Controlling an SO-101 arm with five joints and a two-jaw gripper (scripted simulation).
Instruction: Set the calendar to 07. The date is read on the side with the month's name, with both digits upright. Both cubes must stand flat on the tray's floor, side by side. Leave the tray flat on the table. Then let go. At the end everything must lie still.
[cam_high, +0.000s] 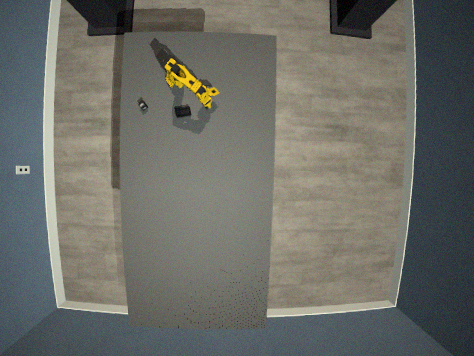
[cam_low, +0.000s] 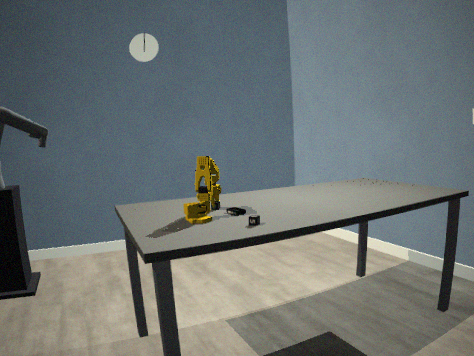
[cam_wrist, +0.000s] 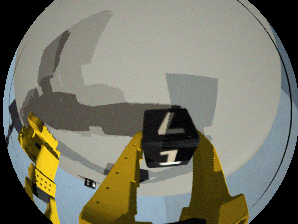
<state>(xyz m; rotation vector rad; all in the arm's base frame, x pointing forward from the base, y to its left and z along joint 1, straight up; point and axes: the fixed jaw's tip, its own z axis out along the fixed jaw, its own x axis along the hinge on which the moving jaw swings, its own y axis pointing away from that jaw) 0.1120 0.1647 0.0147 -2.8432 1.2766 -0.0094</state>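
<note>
- Two date cubes are in play, and from the top view they sit well apart: one small dark cube rests alone on the grey worktop, off to the side of the dark tray. The yellow arm reaches out past the tray, its tip just beside it. Whether the tray holds anything cannot be told at this size.
- Exterior view: the arm stands folded near one end of the worktop, with the tray lying flat beside its base and the loose cube nearer the worktop's front edge, apart from the tray.
- Wrist view: the end effector is clamped on a black date cube, held between the yellow jaws. A white 1 shows on the face toward the camera and a 7-like digit on the face above it. The cube hangs above the worktop, its shadow falling on the surface beyond it.
- Judged progress: early to middle. One cube is gripped but not yet seated in the tray; the other appears to remain outside. Turning faces to read 07, placing both side by side and releasing are all left.
</note>
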